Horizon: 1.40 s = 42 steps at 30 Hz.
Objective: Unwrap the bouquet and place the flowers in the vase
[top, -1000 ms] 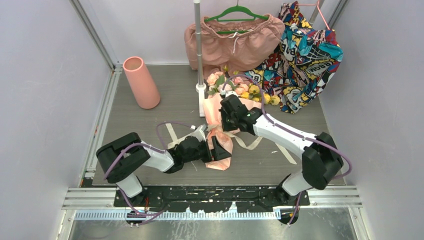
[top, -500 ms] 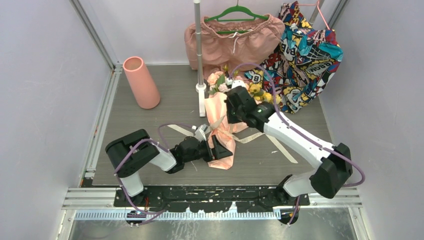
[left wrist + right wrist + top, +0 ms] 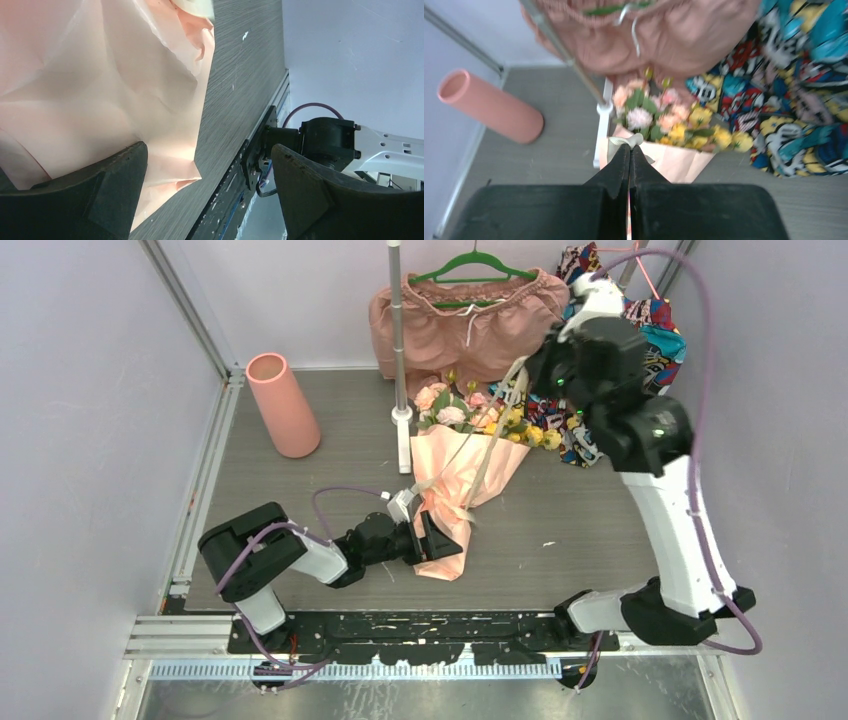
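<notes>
Overhead, right gripper (image 3: 629, 150) pinches ribbon (image 3: 619, 142) taut above bouquet (image 3: 470, 465), likely undoing the tie; left gripper (image 3: 208, 147) gapes around its foot, steadying.

So the bouquet (image 3: 455, 490) is lying flat on the table (image 3: 330, 470), roughly mid-table. It's a pale pink paper cone (image 3: 470, 465), a bit crumpled, with the narrow end pointing at the near edge and the wide open end facing the back. The flowers (image 3: 470, 415) poke out of that far end: small pink roses on the left, yellow blooms on the right, green leaves mixed in. A cream ribbon (image 3: 492, 440) is wrapped round the cone's lower part, and one strand is pulled straight, running up and off to the right across the paper. The vase (image 3: 283, 405) is a matte salmon-pink tapered one, wider at the base, standing upright at the far left with its round mouth up, well apart from the bouquet.
</notes>
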Each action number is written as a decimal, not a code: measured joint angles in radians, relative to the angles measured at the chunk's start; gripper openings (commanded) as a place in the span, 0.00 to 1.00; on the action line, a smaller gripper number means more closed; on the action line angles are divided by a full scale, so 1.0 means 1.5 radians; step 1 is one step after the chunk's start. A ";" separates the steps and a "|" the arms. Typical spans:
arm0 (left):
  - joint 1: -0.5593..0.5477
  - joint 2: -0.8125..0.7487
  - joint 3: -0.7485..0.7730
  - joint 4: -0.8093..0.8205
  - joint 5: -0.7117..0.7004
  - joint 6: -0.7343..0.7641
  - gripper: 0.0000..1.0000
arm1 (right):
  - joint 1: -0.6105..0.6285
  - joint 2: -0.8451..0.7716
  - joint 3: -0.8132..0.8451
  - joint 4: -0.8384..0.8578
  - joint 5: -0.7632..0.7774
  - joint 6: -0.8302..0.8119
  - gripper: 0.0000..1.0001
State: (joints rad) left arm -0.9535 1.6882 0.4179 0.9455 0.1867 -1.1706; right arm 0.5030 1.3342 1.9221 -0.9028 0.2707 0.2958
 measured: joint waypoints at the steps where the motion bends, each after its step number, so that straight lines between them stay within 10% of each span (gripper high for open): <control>1: 0.000 -0.004 0.000 -0.006 0.000 0.000 0.93 | -0.009 0.003 0.044 -0.016 0.005 -0.006 0.00; 10: 0.000 -0.018 -0.002 -0.032 0.001 0.003 0.93 | -0.020 0.029 0.394 -0.126 0.112 -0.078 0.00; 17: 0.000 -0.020 -0.002 -0.039 0.001 0.003 0.93 | -0.020 -0.050 0.365 -0.142 0.193 -0.123 0.00; 24: 0.000 -0.020 -0.002 -0.040 0.006 0.003 0.93 | -0.022 -0.134 0.156 -0.113 0.199 -0.125 0.00; 34: 0.000 -0.023 -0.002 -0.045 0.016 0.002 0.92 | -0.022 -0.207 -0.512 0.045 0.065 -0.007 0.01; 42: 0.000 -0.113 -0.001 -0.124 0.018 0.020 0.93 | -0.022 -0.248 -0.788 0.168 -0.048 0.114 0.01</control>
State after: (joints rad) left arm -0.9531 1.5181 0.4168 0.7601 0.2138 -1.1408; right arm 0.4694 0.9623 0.7399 -0.6502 0.1993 0.4664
